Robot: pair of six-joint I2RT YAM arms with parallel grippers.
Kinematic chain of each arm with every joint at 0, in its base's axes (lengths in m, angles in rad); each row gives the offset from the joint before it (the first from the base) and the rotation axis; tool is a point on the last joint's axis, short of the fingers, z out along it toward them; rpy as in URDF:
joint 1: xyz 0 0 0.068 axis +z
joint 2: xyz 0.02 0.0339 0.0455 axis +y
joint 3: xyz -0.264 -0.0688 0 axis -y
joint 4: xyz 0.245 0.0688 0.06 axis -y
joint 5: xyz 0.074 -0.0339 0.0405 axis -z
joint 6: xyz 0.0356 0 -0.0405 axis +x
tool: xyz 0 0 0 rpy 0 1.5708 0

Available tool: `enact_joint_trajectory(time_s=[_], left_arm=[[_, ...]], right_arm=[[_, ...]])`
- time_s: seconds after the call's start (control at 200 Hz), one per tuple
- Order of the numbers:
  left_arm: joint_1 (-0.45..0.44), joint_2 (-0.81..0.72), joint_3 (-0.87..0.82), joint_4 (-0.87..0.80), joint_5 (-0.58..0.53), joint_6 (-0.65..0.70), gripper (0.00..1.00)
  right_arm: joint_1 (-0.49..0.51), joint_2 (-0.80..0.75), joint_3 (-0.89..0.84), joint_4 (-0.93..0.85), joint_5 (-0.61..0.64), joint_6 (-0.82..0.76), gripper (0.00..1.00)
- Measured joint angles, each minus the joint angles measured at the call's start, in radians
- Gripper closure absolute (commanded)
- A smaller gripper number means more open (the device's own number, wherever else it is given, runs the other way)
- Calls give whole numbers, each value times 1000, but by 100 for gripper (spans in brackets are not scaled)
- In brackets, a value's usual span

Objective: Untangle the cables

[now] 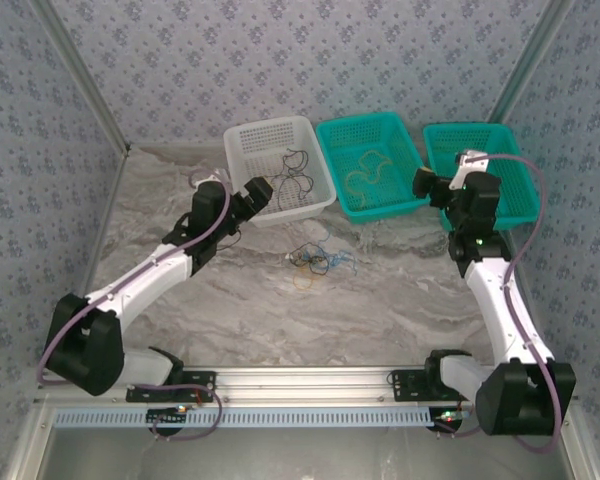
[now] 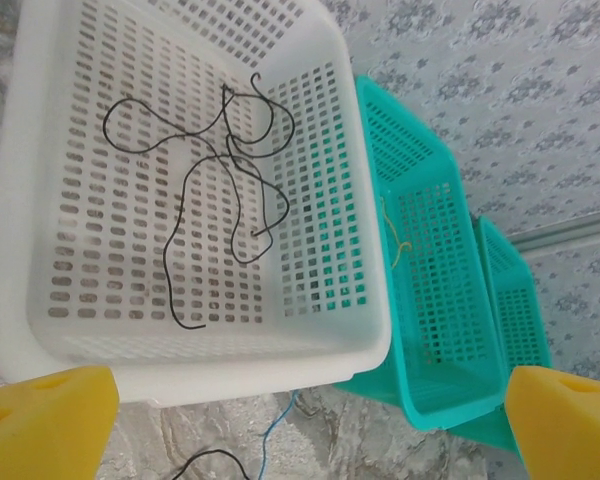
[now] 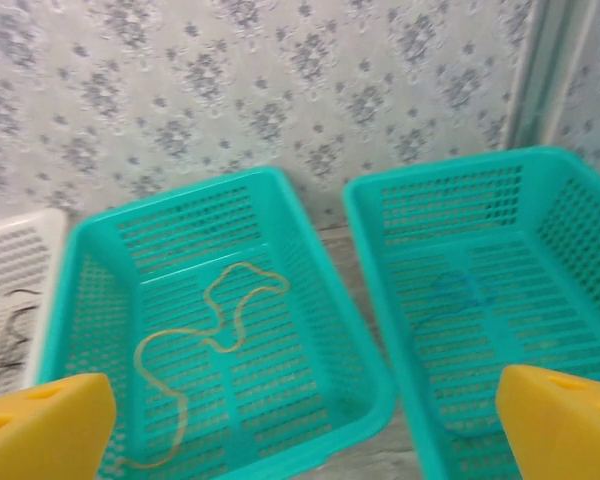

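Top external view: a small tangle of cables, black, blue and yellow strands wound together, is seen on the marbled table just in front of the white basket. Black cables have been laid loose inside that basket. A yellow cable lies in the middle teal basket directly to the right of the white one, and a faint blue cable can be made out in the far teal basket, two places to its right.

The left gripper is held over the near rim of the white basket, its yellow pads spread wide with nothing between them. The right gripper hangs well to the right of the white basket, between the two teal ones, its pads likewise spread apart and empty.

The wires are judged to be very light, limp and thin. No shape will be kept when they are lifted, and neighbouring strands are likely to be dragged along wherever loops cross. A thin strand may also slip out of soft pads unless it is pinched squarely. A free end or an outer loop at the edge of the tangle should be taken, not the dense middle, so that one colour can be drawn out alone. The rest would best be pinned down by the other gripper.
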Motion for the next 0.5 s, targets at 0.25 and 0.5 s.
enact_joint_trajectory(time_s=[0.25,0.5], left_arm=[[-27,41,50,-5,11,17,1],[-72,77,109,-46,6,72,1]], right_arm=[[70,-15,-54,-82,-30,145,0],[88,-16,-157,-115,-33,307,0]])
